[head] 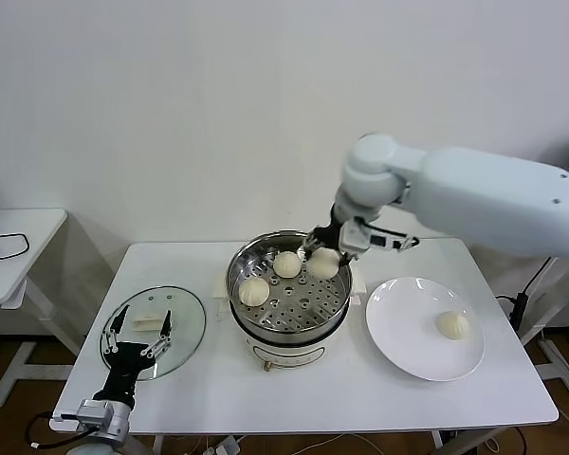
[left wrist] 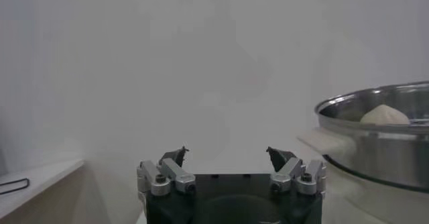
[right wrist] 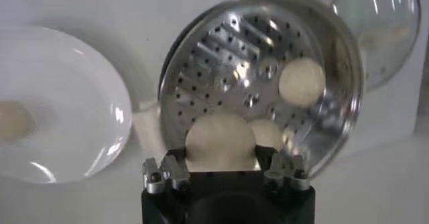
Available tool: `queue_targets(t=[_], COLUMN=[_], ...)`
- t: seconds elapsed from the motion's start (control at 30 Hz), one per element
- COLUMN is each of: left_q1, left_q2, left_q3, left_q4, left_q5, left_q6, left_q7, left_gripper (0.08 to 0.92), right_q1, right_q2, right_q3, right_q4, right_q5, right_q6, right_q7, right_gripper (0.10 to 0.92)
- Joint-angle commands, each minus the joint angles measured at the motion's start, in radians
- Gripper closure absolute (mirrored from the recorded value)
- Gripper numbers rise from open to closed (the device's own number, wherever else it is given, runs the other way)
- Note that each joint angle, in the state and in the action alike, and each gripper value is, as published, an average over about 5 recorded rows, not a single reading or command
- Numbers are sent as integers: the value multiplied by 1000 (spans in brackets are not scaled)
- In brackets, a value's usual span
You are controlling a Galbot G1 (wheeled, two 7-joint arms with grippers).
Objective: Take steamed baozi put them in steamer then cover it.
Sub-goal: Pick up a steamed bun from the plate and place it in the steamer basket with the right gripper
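Observation:
The steel steamer (head: 242,270) stands mid-table on its white base, with two baozi (head: 254,291) (head: 286,264) on its perforated tray. My right gripper (head: 324,254) is shut on a third baozi (head: 323,263) and holds it over the back right part of the steamer's tray. In the right wrist view this baozi (right wrist: 220,143) sits between the fingers (right wrist: 175,159) above the tray (right wrist: 228,51). A fourth baozi (head: 452,325) lies on the white plate (head: 403,327). My left gripper (head: 138,333) is open and empty over the glass lid (head: 185,327), at the table's front left.
The glass lid with its white handle (head: 148,321) lies flat left of the steamer. The plate lies right of the steamer. A small side table (head: 9,248) with a black cable stands to the far left. The steamer's rim (left wrist: 375,101) shows in the left wrist view.

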Motion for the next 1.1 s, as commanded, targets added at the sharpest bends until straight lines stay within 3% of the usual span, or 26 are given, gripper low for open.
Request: queue_targets(t=[0.03,1.1], left_q1=[-6,-10], left_q2=[2,7], left_q3=[-10,-39], left_q4=[19,52], left_q5=[-1,-2], left_q6=[-1,-8], left_q7=[3,17], left_gripper=[177,177], right_q1=[-37,-141], right_q2=[98,206], right_q3=[-41,-63], right_q4=[9,-105], right_q5=[-56,-39], right_q6=[67,60], right_q7=[64,53], right_gripper=[313,288])
